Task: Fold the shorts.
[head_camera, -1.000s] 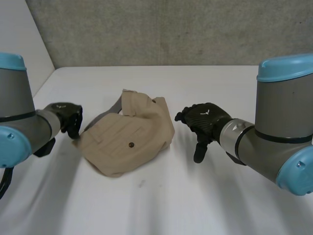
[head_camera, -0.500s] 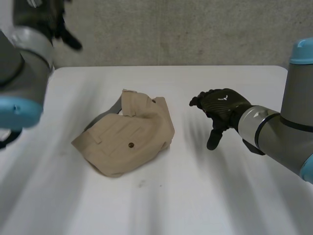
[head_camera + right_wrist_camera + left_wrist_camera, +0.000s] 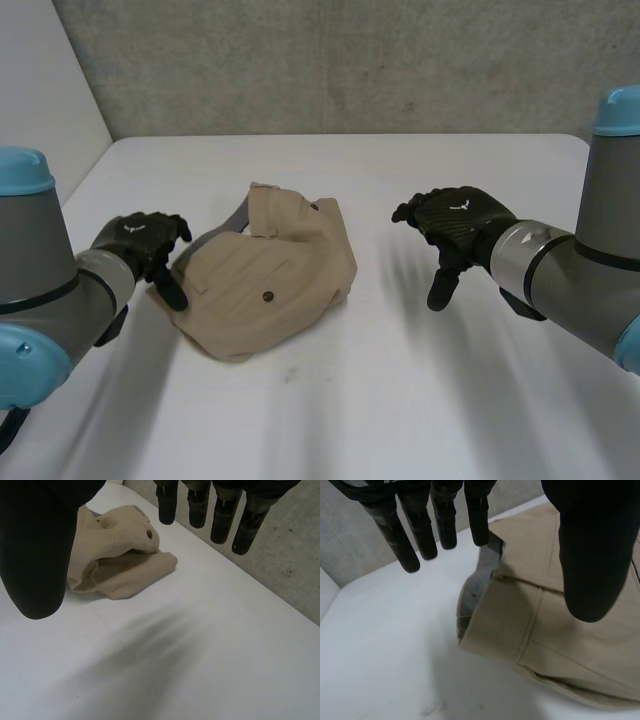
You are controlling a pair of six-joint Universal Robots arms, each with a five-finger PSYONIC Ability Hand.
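Note:
The beige shorts (image 3: 265, 282) lie bunched in a folded heap in the middle of the white table (image 3: 400, 400), a dark button on top and grey lining showing at their left edge. My left hand (image 3: 143, 244) hovers just left of the heap, open, fingers straight. In the left wrist view the shorts (image 3: 555, 625) lie under my thumb (image 3: 595, 550), with the fingers (image 3: 420, 525) spread above the grey lining and holding nothing. My right hand (image 3: 455, 230) hangs open to the right of the shorts, apart from them. From the right wrist the shorts (image 3: 115, 560) lie beside my thumb.
A grey concrete wall (image 3: 350, 60) runs behind the table's far edge. A white panel (image 3: 40, 100) stands at the far left. Bare tabletop (image 3: 210, 645) stretches under my right hand and towards the near edge.
My left hand, curled at the shorts' left edge a second ago, swung up and away, then came back down beside the heap, open. My right hand drifted slightly right. The shorts stayed put.

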